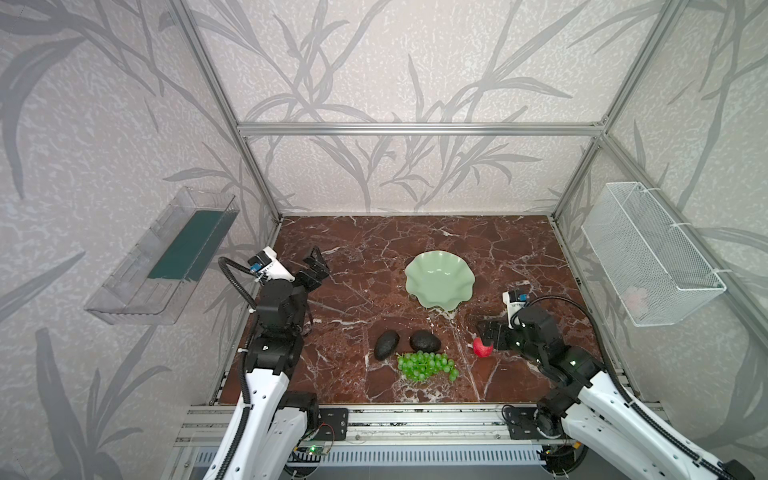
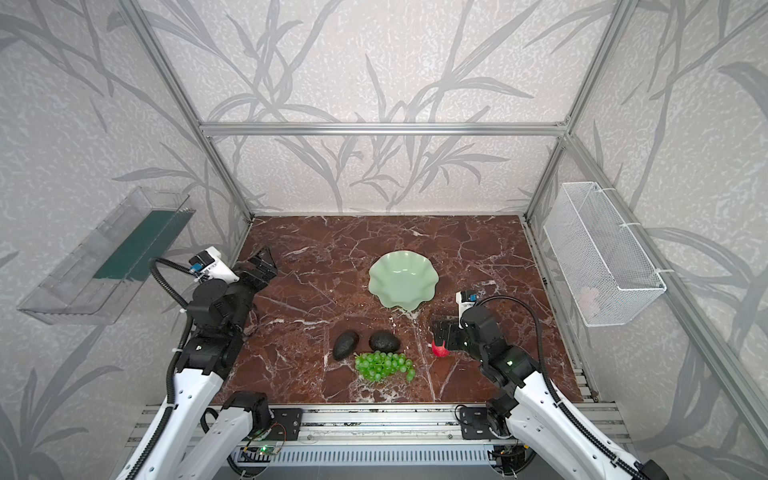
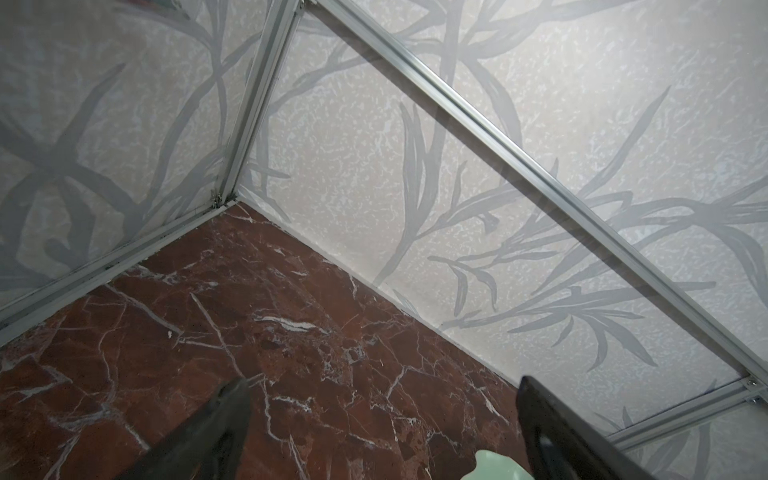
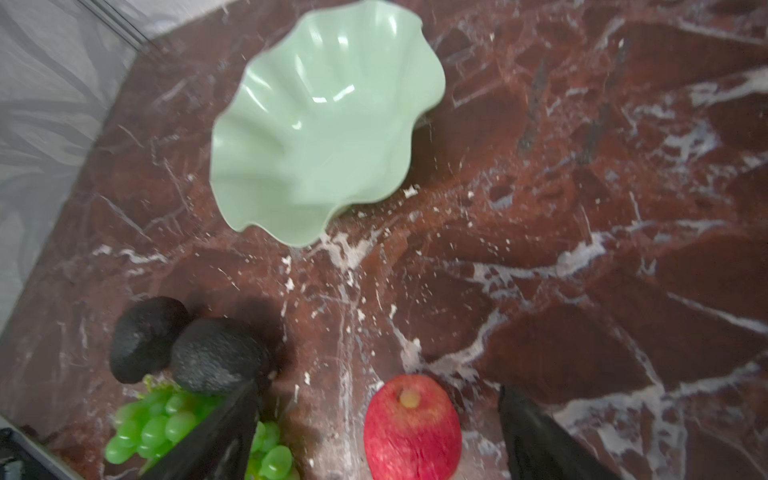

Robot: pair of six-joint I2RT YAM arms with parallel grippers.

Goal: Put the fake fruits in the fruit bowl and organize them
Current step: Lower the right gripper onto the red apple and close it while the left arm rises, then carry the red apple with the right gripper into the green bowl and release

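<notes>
No legible text, labels or signs anywhere.

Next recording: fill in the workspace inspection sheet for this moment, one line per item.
Surface: veined red-brown marble table.
Job's things: green bowl empty; left avocado, right avocado, grapes and apple on the table, outside it.
Clutter: nothing seen.
Grippers: left gripper open, holding nothing; right gripper open, straddling the apple, not touching it.
Cables: left hose and right hose loop off the wrists, clear of the fruit.
Surroundings: clear tray on one wall; wire basket opposite, a blurred pale thing inside.
</notes>
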